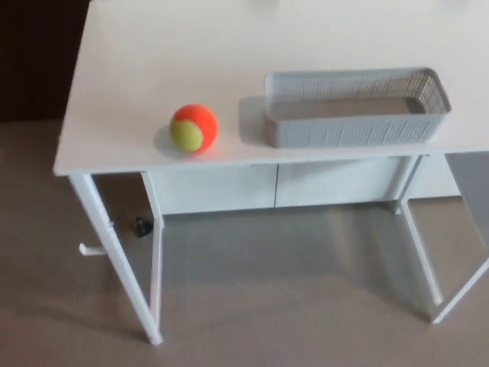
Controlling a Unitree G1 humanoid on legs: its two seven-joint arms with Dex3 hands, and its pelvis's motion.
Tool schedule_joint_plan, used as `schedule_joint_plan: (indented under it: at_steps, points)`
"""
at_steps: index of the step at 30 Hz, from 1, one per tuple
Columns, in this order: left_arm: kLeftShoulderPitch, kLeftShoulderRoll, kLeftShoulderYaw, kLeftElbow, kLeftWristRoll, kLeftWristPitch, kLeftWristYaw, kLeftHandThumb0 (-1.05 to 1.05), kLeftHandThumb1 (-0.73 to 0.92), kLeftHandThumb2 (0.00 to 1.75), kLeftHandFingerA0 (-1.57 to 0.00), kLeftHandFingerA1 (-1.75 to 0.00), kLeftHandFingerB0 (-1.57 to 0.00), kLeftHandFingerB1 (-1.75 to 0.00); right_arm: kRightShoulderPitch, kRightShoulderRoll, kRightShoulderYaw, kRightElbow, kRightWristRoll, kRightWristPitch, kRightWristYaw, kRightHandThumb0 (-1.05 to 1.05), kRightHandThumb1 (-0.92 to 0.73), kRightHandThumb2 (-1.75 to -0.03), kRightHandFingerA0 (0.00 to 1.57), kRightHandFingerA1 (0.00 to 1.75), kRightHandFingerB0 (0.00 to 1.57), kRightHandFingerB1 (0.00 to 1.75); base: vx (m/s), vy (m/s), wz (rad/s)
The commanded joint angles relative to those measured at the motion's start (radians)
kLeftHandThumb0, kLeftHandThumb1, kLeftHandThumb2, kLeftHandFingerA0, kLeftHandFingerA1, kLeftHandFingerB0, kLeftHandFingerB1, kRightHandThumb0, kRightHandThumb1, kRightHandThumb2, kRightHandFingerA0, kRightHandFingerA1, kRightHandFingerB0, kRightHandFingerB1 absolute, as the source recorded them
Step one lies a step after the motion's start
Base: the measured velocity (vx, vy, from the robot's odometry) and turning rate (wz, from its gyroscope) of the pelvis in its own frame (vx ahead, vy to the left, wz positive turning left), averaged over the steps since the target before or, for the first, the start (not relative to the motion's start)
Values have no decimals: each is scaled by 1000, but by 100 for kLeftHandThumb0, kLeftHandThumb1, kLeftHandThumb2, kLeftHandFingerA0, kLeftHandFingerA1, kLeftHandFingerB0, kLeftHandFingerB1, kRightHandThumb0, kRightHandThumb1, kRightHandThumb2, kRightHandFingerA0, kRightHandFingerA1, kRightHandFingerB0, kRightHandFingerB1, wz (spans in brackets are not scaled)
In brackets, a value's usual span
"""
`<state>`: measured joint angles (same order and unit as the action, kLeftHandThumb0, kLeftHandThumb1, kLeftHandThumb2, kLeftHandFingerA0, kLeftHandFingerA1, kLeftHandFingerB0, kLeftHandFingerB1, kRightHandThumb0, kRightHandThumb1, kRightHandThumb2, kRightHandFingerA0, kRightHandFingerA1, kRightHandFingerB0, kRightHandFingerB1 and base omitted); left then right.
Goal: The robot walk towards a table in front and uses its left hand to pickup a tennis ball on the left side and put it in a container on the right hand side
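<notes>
Tennis ball [194,128], orange and yellow-green, sits on white table [153,69] near front edge; grey mesh container [351,131] just right, not touching; left hand, right hand out of shot; finger state: cannot tell

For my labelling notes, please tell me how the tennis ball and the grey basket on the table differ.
The tennis ball is round, orange and yellow-green; the basket is long, rectangular and grey. The tennis ball is smaller and looks closed all round; the basket has perforated walls and an open top. Both rest on the white table, apart.
</notes>
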<state>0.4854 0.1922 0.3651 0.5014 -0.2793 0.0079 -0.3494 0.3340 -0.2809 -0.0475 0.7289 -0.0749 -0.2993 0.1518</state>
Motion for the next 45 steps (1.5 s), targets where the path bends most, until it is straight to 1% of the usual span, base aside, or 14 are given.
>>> schedule_joint_plan:
  at_steps: [1,4,5,8,9,10,11,12,18,26,37,40,42,45]
  points:
    - [6,10,1,-14,3,2,5,4,44,88,-43,-61,-21,-51,-14,-4,-8,44,6,-9,-4,-49,-45,-80,65,62,35,51,224,-211,-7]
    - [2,9,2,-10,4,1,8,3,44,88,-44,-61,-21,-51,-24,-5,-11,70,9,-29,1,-49,-45,-81,65,63,37,53,64,-38,0]
    - [2,11,1,-10,7,-1,9,3,43,87,-45,-62,-22,-51,-22,-5,-11,65,11,-31,3,-44,-57,-58,71,52,44,42,0,0,0]
    - [-7,18,-2,6,14,-12,8,3,43,87,-43,-61,-22,-51,-22,-6,-6,60,2,-26,-4,-46,-58,-58,71,52,44,41,14,76,-3]
    - [-8,17,2,9,7,-9,4,3,43,87,-43,-61,-21,-50,-26,-9,-2,68,-4,-28,-7,-48,-46,-81,65,63,40,53,15,179,-5]
    - [-10,16,4,11,4,-9,2,3,43,87,-43,-61,-21,-50,-28,-10,-1,72,-6,-28,-9,-48,-46,-81,65,63,40,53,104,241,-16]
    - [-10,16,4,11,4,-9,4,4,43,88,-45,-62,-21,-51,-26,-9,-3,64,0,-21,-5,-42,-58,-58,72,52,44,41,111,269,-25]
    - [-11,16,3,12,6,-11,4,3,43,88,-46,-62,-21,-51,-24,-6,-7,60,7,-18,-1,-42,-57,-57,72,52,44,41,130,382,20]
    - [-11,23,0,19,11,-17,4,2,43,87,-46,-62,-21,-51,-25,-2,-6,70,1,-19,-12,-43,-58,-58,71,52,45,41,132,189,-13]
    - [-8,22,1,14,8,-17,3,4,44,88,-44,-61,-21,-51,11,-3,0,-14,-3,20,-7,-44,-59,-59,70,52,44,41,125,-98,9]
    - [-4,23,1,-2,4,-6,-1,3,44,88,-46,-63,-20,-51,-33,2,-4,88,0,-19,-13,-45,-59,-58,71,53,45,41,130,-138,1]
    - [-5,25,-1,0,10,-8,5,3,44,88,-46,-62,-21,-50,-39,0,0,105,-7,-30,-19,-45,-59,-59,71,52,46,40,98,109,-14]
    - [-5,25,-1,-1,12,-8,7,3,44,87,-45,-61,-21,-50,-13,-2,3,38,-7,2,-16,-44,-59,-59,72,53,45,40,161,198,-3]
    - [-11,26,-3,11,11,-19,1,3,43,87,-44,-61,-20,-50,-15,1,-2,43,1,-6,-16,-43,-58,-58,71,52,45,41,192,248,1]
